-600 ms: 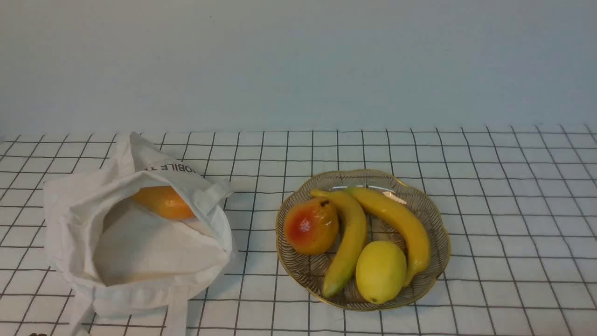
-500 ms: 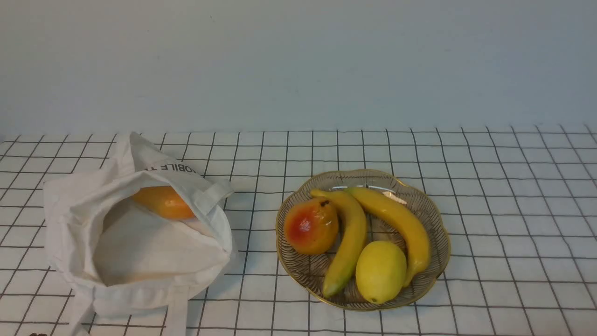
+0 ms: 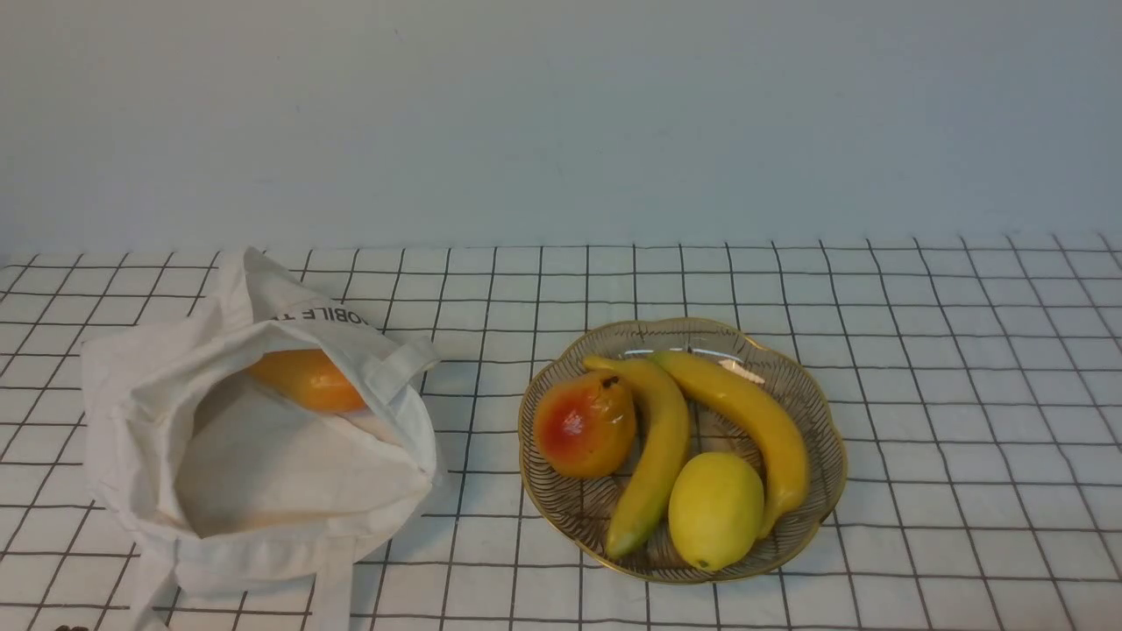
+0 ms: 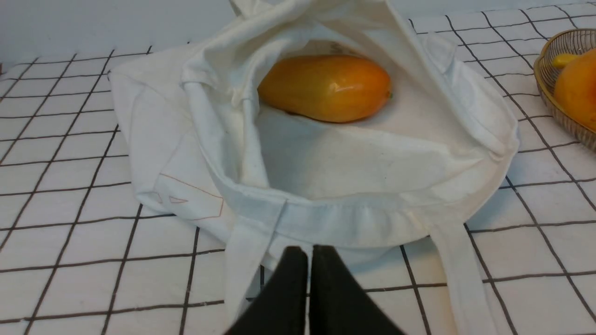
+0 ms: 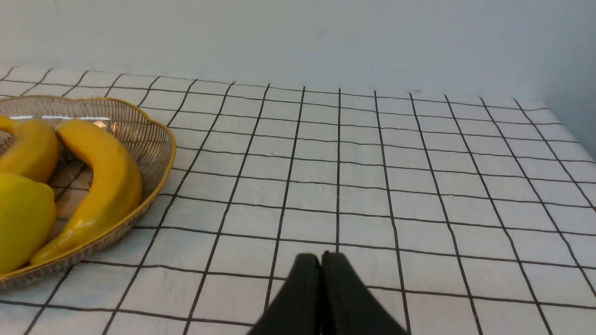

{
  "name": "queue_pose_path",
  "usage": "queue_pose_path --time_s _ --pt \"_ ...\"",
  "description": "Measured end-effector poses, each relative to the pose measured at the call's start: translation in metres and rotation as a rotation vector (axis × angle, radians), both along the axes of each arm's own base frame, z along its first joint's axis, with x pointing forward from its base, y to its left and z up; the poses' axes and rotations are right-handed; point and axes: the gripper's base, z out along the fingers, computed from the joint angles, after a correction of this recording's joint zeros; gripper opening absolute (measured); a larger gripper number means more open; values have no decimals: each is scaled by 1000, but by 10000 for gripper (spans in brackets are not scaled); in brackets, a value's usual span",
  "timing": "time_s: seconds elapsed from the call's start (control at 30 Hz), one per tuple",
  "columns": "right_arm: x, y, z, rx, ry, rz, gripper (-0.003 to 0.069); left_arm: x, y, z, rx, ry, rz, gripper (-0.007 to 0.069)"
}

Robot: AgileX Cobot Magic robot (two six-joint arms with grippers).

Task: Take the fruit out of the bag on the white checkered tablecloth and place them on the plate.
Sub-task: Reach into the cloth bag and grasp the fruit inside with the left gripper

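White checkered tablecloth [image 3: 964, 350] | bag [image 3: 263, 473]: fruit [image 3: 307, 383] inside | plate [image 3: 806, 394]: bananas [image 3: 657, 438], pear [image 3: 585, 424], lemon [image 3: 716, 510] | left end effector [image 4: 309, 253] clenched, right end effector [image 5: 321, 258] clenched

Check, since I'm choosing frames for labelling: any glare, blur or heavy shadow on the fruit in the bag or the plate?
Front view: soft even light, the fruit partly shaded by the fold of the bag, a small glint on the plate. Left wrist view: fruit sharp, mild highlight. Right wrist view: same glint, no blur.
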Motion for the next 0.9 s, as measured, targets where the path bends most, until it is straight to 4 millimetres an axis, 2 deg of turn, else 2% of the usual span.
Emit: queue_pose_path --time_s 0.33,0.4,0.5,0.67,0.8,0.9 --pt "0 0 0 0 0 0 -14 0 0 0 -8 -4 2 -8" --pt "0 0 0 0 0 0 -14 1 -2 2 -96 -17 10 -8" --pt "0 0 0 0 0 0 -14 2 -6 8 -378 -53 34 -8" --pt "0 0 0 0 0 0 -14 3 -8 20 -745 -120 66 -8" --pt "0 0 0 0 0 0 -14 4 -2 30 -877 -239 107 -8" --pt "0 0 0 0 0 0 -14 3 9 44 -899 -423 159 -8"
